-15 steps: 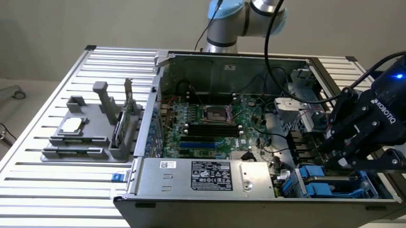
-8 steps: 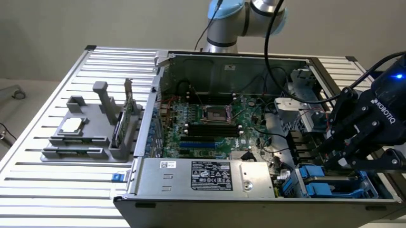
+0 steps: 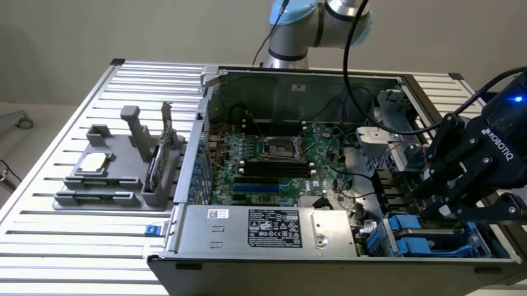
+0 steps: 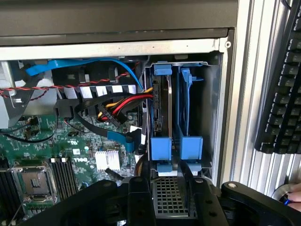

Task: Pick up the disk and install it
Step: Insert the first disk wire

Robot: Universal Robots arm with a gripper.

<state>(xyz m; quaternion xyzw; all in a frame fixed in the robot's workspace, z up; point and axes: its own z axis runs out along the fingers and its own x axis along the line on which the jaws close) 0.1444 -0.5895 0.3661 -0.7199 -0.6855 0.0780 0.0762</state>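
The disk (image 4: 159,108) stands on edge in a slot of the drive bay at the open computer case's corner, its dark side framed by a blue plastic carrier. In the exterior view the bay's blue carriers (image 3: 408,231) sit low at the case's front right. My gripper (image 3: 440,209) hangs behind them. Seen from the wrist, the gripper (image 4: 168,181) has its two black fingers (image 4: 141,197) apart. They are short of the near blue end of the disk's carrier, and I see no clamping contact.
A second blue carrier (image 4: 190,108) fills the neighbouring slot. Red, yellow and blue cables (image 4: 117,106) crowd the bay's other side above the motherboard (image 3: 272,160). The grey power supply box (image 3: 263,229) lies along the case front. A grey fixture (image 3: 115,172) holds a chip (image 3: 92,162). A keyboard (image 4: 282,94) lies outside the case.
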